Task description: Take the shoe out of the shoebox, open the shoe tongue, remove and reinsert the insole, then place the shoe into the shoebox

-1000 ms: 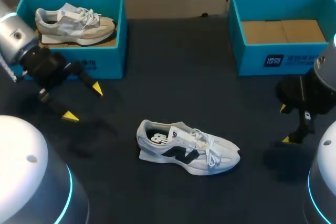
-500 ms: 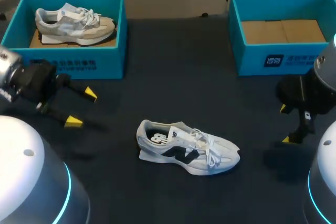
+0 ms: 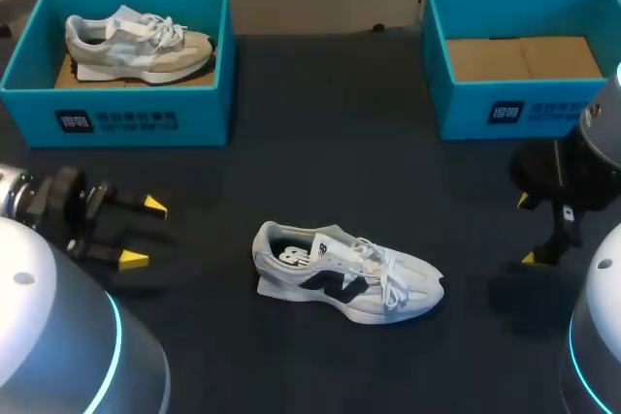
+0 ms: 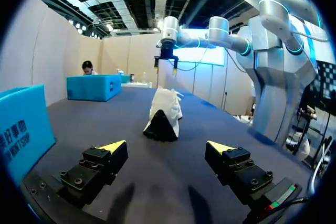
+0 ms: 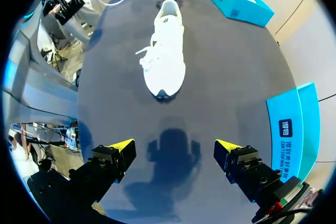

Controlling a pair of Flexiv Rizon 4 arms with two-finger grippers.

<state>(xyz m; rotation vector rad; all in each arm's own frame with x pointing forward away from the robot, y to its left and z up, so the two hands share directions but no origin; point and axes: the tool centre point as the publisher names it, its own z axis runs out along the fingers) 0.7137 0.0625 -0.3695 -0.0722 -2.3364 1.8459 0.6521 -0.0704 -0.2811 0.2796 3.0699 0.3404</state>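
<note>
A white and grey shoe (image 3: pixel 344 273) with a dark logo lies on its sole in the middle of the dark table, toe pointing right. My left gripper (image 3: pixel 136 232) hovers open to the left of its heel, fingers aimed at it. From the left wrist the shoe (image 4: pixel 164 114) is straight ahead of the open gripper (image 4: pixel 168 145), well clear of the tips. My right gripper (image 3: pixel 529 230) is open at the right edge, apart from the toe. From the right wrist the shoe (image 5: pixel 165 51) points its toe at the open gripper (image 5: pixel 175 142).
A teal shoebox (image 3: pixel 116 118) at the back left holds a beige shoe (image 3: pixel 136 41). A second teal shoebox (image 3: pixel 524 113) at the back right shows only its cardboard floor. My robot's white base domes fill both near corners.
My left arm has swung down from beside the left shoebox toward the near left, and its open gripper now levels at the shoe's heel. The right arm and the shoe have not moved.
</note>
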